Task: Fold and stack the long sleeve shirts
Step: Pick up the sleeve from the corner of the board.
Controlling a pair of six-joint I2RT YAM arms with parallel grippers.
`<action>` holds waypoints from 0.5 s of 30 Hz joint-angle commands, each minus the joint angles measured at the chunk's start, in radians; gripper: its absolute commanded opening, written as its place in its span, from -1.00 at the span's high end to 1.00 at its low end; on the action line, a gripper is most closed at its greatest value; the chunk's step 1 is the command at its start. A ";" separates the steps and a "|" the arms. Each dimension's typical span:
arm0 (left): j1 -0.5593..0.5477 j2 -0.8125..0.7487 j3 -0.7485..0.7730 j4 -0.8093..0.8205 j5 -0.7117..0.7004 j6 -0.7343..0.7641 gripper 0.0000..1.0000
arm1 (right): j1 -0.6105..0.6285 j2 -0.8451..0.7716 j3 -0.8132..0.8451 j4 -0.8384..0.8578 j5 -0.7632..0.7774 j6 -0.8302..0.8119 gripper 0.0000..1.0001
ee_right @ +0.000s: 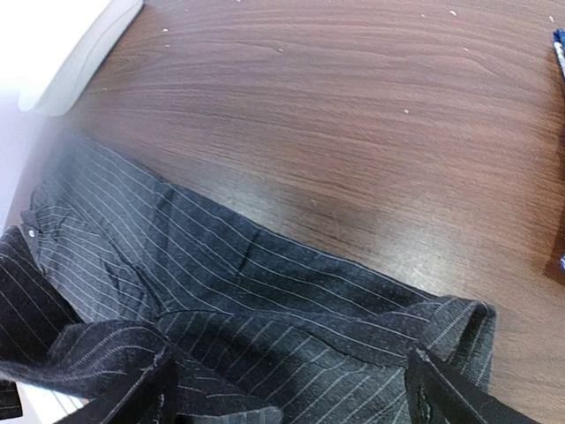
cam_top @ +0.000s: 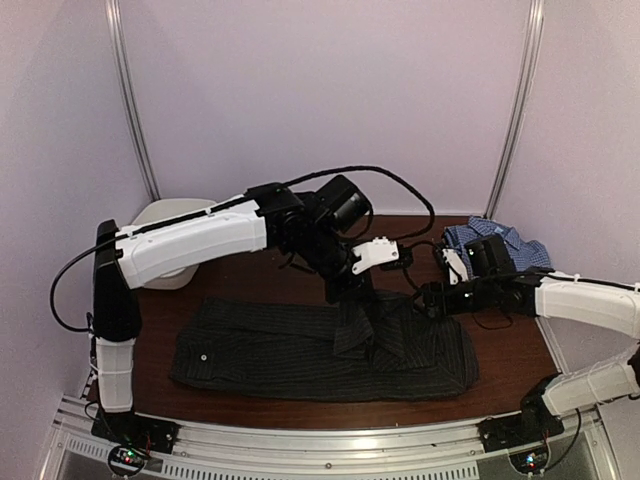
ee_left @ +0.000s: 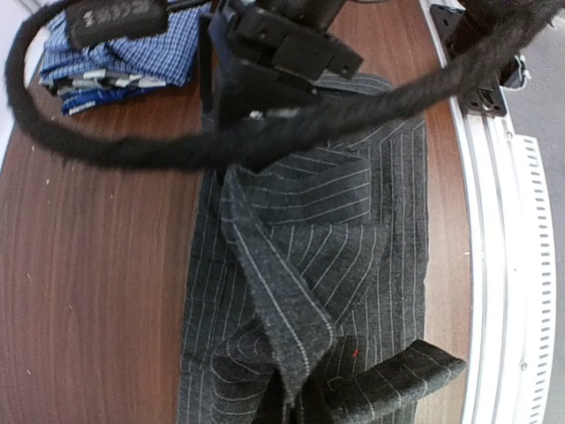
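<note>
A black shirt (cam_top: 260, 350) with thin pale pinstripes lies spread across the near half of the table (cam_top: 250, 285), long side running left to right, with a small pale button showing toward its left end. Over the table's middle the left gripper (cam_top: 343, 290) points down and is clamped on a pinch of the black shirt, drawing the cloth up into a narrow ridge that rises from the flat part; the left wrist view shows this fold running up to the closed jaws. Right of the table's middle, the right gripper (cam_top: 428, 297) sits low with its fingers (ee_right: 441, 397) spread wide and holds nothing; the shirt's far right edge lies between them, and whether they touch the cloth I cannot tell. A blue shirt (cam_top: 505, 240) in small check lies folded at the table's far right corner. A white tub (cam_top: 165, 218) stands at the table's far left corner, partly hidden by the left arm.
</note>
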 commanded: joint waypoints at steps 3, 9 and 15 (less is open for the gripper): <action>-0.001 0.100 0.137 -0.091 0.053 0.243 1.00 | -0.008 -0.062 -0.049 0.111 -0.098 -0.010 -0.81; 0.042 0.116 0.206 -0.107 0.076 0.313 1.00 | -0.008 -0.096 -0.089 0.169 -0.158 -0.013 -0.82; 0.056 0.116 0.208 -0.118 0.103 0.355 1.00 | -0.008 -0.159 -0.119 0.224 -0.207 -0.017 -0.80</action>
